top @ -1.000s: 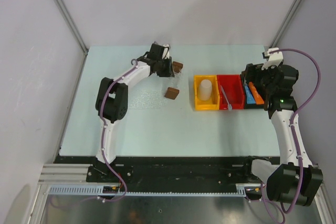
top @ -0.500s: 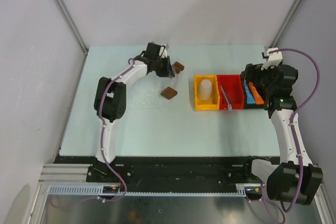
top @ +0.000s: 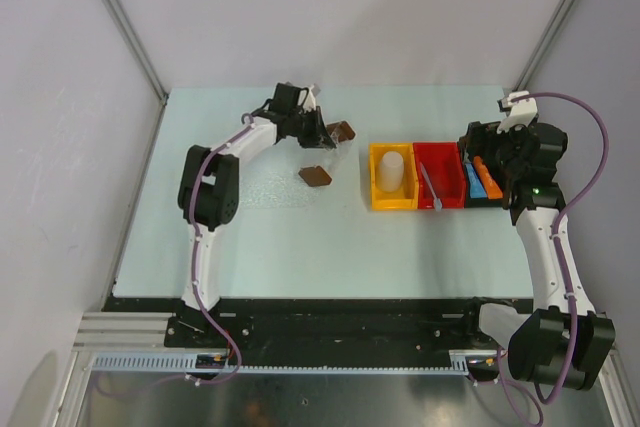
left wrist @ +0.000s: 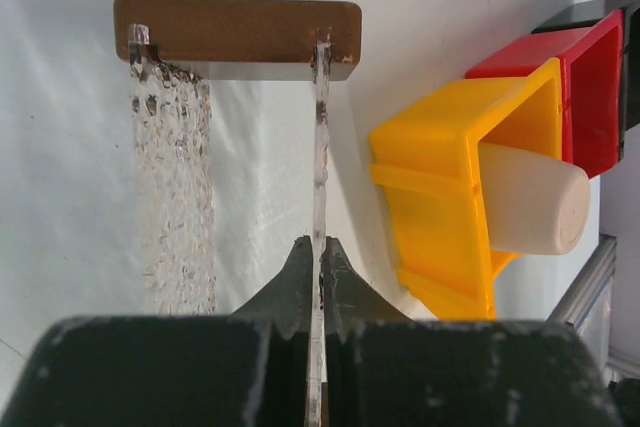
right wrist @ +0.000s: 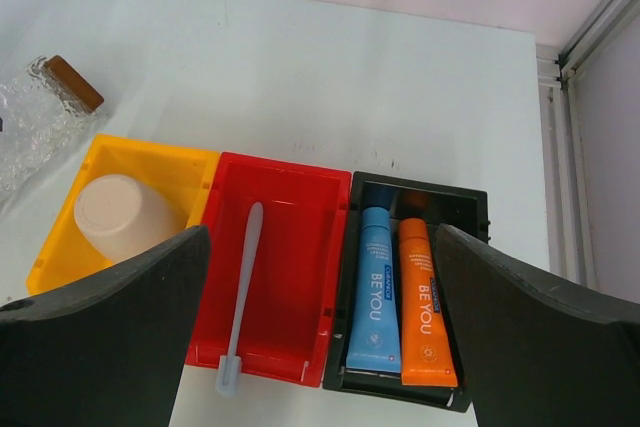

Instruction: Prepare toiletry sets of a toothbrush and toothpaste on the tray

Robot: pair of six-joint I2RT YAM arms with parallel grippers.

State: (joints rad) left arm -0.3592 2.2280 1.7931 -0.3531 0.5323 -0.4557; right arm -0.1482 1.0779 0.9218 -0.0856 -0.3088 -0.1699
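Observation:
The tray [top: 315, 176] is clear plastic with a brown wooden block at each end and lies at the table's back middle. My left gripper [top: 316, 134] is shut on its thin clear side wall [left wrist: 322, 147], with the far wooden block [left wrist: 237, 39] ahead of the fingers. The whitish toothbrush [right wrist: 240, 282] lies in the red bin [right wrist: 290, 277]. The blue toothpaste tube [right wrist: 375, 287] and the orange tube [right wrist: 425, 297] lie side by side in a black bin [right wrist: 345, 277]. My right gripper [right wrist: 320, 247] hangs open and empty above these bins, also seen in the top view [top: 488, 162].
A yellow bin [top: 377, 187] holding a beige round cup [top: 393, 171] stands left of the red bin [top: 450, 187], close to the tray's right side. In the left wrist view the yellow bin [left wrist: 440, 197] sits just right of the held wall.
My left gripper has swung the tray: its near wooden block slid left and a little back, away from the yellow bin. The right arm has not moved.

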